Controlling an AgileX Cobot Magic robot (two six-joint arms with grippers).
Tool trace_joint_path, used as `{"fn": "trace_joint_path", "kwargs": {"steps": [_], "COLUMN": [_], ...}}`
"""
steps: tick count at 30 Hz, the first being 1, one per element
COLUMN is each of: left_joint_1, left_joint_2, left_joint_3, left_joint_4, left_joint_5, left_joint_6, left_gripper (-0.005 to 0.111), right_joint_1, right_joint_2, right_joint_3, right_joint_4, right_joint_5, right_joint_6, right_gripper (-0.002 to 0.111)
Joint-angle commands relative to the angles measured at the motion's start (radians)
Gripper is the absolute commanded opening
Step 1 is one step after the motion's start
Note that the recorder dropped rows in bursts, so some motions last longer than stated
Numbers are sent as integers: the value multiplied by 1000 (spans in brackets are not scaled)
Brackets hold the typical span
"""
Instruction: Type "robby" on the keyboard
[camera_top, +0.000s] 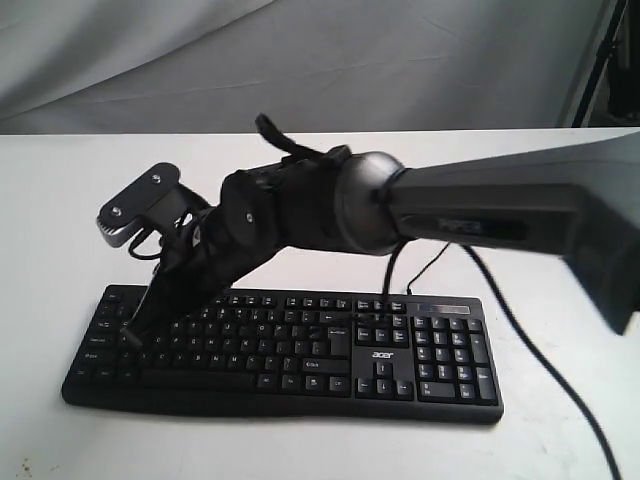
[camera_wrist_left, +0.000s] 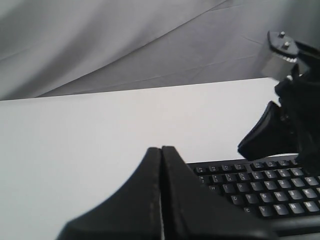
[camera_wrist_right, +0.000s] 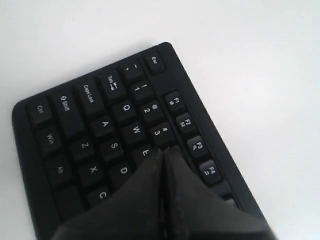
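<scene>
The black acer keyboard (camera_top: 390, 356) lies flat on the white table, number pad to the right. My right arm reaches across it from the right. Its gripper (camera_top: 140, 318) is shut with nothing in it and points down at the keyboard's left letter keys. In the right wrist view the gripper (camera_wrist_right: 163, 150) has its tips just past the E key (camera_wrist_right: 145, 152), below the 3 key; the keys under the fingers are hidden. My left gripper (camera_wrist_left: 161, 148) is shut and empty, held off the keyboard's (camera_wrist_left: 270, 186) left end; it does not show in the exterior view.
The keyboard's thin black cable (camera_top: 545, 355) runs off the back and up behind the right arm. A grey cloth backdrop (camera_top: 300, 60) hangs behind. The right arm's wrist camera (camera_top: 135, 205) sticks up above the keyboard's left end.
</scene>
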Motion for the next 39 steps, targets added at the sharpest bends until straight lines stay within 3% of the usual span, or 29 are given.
{"fn": "trace_joint_path", "kwargs": {"steps": [1,7,39], "left_joint_1": [-6,-6,-6], "left_joint_2": [-3,-3,-3], "left_joint_3": [4,4,4], "left_joint_4": [5,5,5], "left_joint_5": [-7,-7,-7], "left_joint_6": [-3,-3,-3], "left_gripper": [0,0,0], "right_joint_1": [-36,-88,-88], "right_joint_2": [-123,-195,-117], "right_joint_3": [151,363,366], "right_joint_4": [-4,22,34], "right_joint_5": [-41,-154,-176], "right_joint_6": [3,25,15], "right_gripper": [0,0,0]}}
